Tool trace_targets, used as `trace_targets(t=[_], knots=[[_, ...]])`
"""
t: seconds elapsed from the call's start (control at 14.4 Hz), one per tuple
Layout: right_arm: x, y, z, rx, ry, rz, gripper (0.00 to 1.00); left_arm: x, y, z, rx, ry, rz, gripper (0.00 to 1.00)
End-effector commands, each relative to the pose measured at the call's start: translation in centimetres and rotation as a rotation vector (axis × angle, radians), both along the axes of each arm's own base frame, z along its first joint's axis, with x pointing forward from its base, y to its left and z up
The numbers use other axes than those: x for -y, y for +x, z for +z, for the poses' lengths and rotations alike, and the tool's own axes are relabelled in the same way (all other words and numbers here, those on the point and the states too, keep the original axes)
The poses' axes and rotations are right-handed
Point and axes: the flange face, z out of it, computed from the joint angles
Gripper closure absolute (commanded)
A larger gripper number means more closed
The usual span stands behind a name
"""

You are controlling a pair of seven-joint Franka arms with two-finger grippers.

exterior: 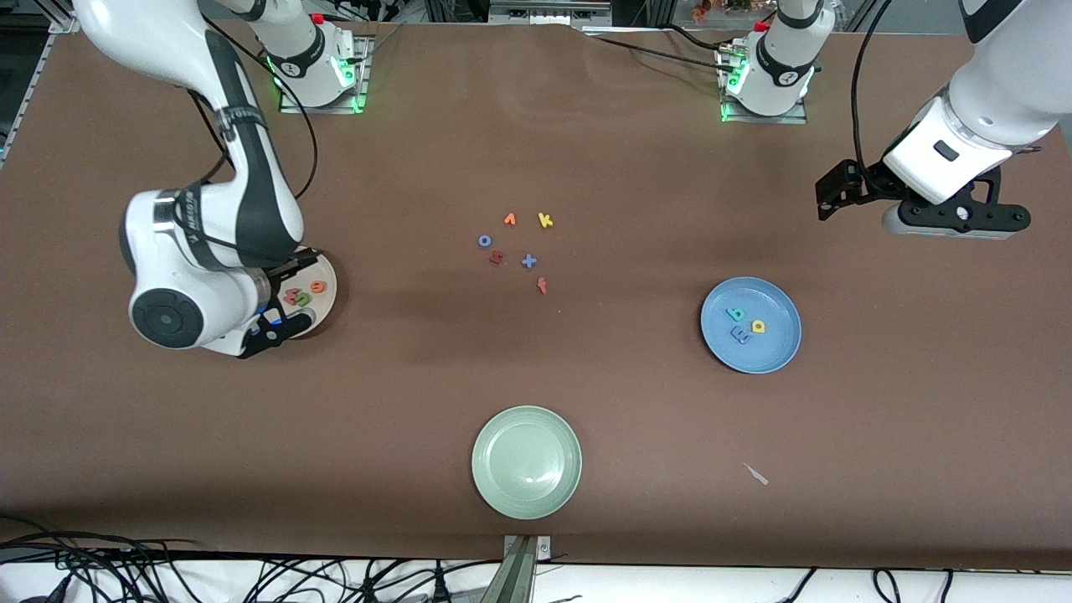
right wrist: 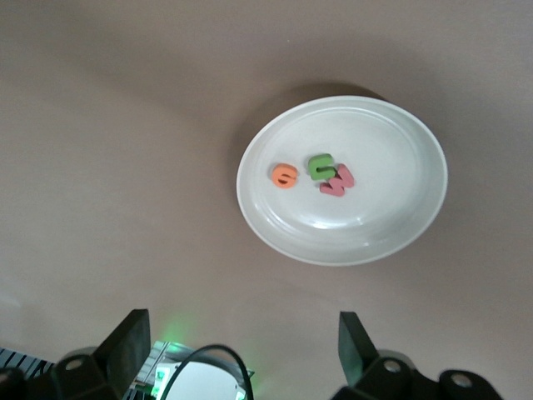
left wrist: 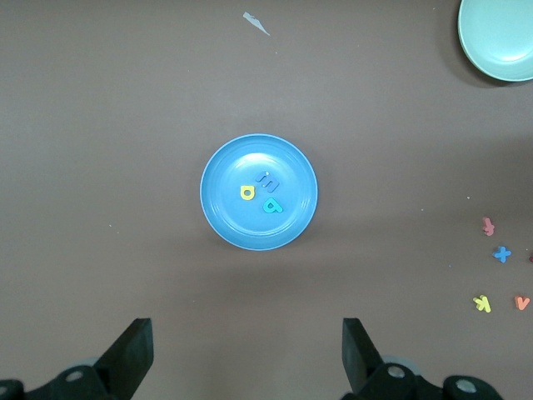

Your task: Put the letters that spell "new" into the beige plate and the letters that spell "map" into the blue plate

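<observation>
- The right gripper [right wrist: 237, 350] hangs over the beige plate [exterior: 325, 293] at mid-left of the front view, fingers spread apart and holding nothing.
- In that plate lie the orange e [right wrist: 285, 176], green n [right wrist: 321, 167] and pink-red w [right wrist: 336, 182]; n and w touch.
- The left gripper [left wrist: 247, 354] waits at upper right of the front view, fingers wide apart, empty.
- The blue plate [exterior: 775, 352], at mid-right, holds the blue m [exterior: 741, 335], yellow a [exterior: 759, 326] and teal p [exterior: 735, 315].
- The pale green plate [exterior: 527, 494] sits at lower center.
- Spare letters, among them a yellow k [exterior: 545, 220] and blue x [exterior: 529, 261], cluster at center.

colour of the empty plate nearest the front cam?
Pale green plate; the front view shows it best.
</observation>
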Motion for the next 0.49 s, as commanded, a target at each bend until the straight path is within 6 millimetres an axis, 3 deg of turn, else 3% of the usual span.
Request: trace_targets(t=[0.0, 0.14, 0.21, 0.28, 0.42], knots=[[0.9, -0.8, 4.7, 0.038, 0.024, -0.017, 0.0, 0.1, 0.3, 0.5, 0.003, 0.02, -0.009, 0.0], [3.4, -1.9, 8.0, 0.123, 0.063, -0.047, 0.0, 0.1, 0.3, 0.5, 0.003, 0.02, -0.009, 0.0], [2.6, -3.3, 9.5, 0.172, 0.091, -0.025, 0.0, 0.1, 0.3, 0.5, 0.003, 0.02, -0.009, 0.0], [3.5, -5.2, 11.5, 0.222, 0.118, -0.031, 0.0, 0.1, 0.3, 0.5, 0.003, 0.02, -0.009, 0.0], [3.7, -7.0, 15.1, 0.313, 0.116, -0.003, 0.0, 0.1, 0.3, 0.5, 0.003, 0.02, -0.009, 0.0]])
